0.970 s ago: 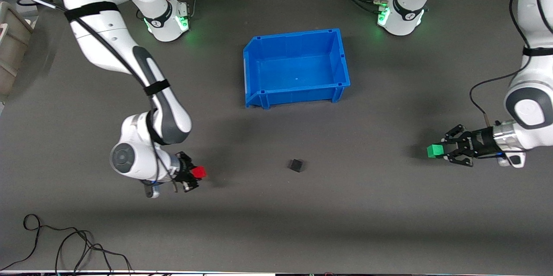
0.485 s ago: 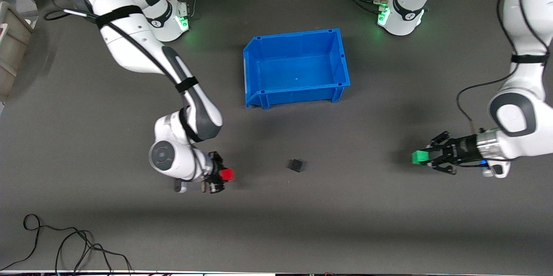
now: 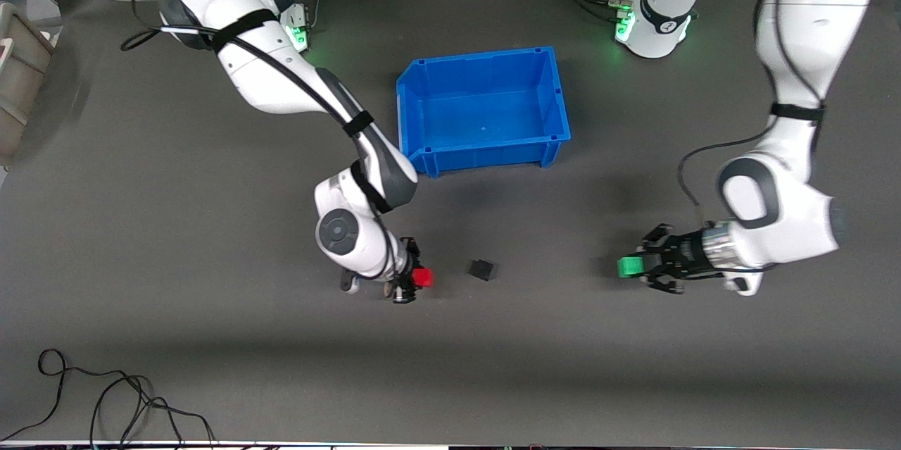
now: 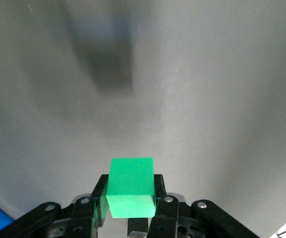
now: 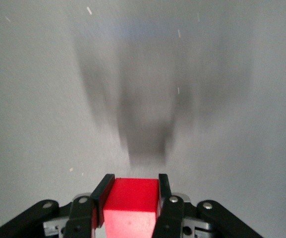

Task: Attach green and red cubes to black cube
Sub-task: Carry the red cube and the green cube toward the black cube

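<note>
Red cube (image 3: 422, 277) was clamped by the right gripper (image 3: 412, 279), green cube (image 3: 628, 267) by the left gripper (image 3: 640, 267); closing on the black cube (image 3: 482, 269) was judged next.

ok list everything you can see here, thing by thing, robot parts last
black cube: 1, black, on the table, nearer the front camera than the bin
red cube: 1, red, held in the right gripper
green cube: 1, green, held in the left gripper
blue bin: 1, blue, mid-table between the arm bases
cable: 1, black, table edge nearest the camera
right gripper: shut on red cube, beside the black cube
left gripper: shut on green cube, toward the left arm's end
</note>
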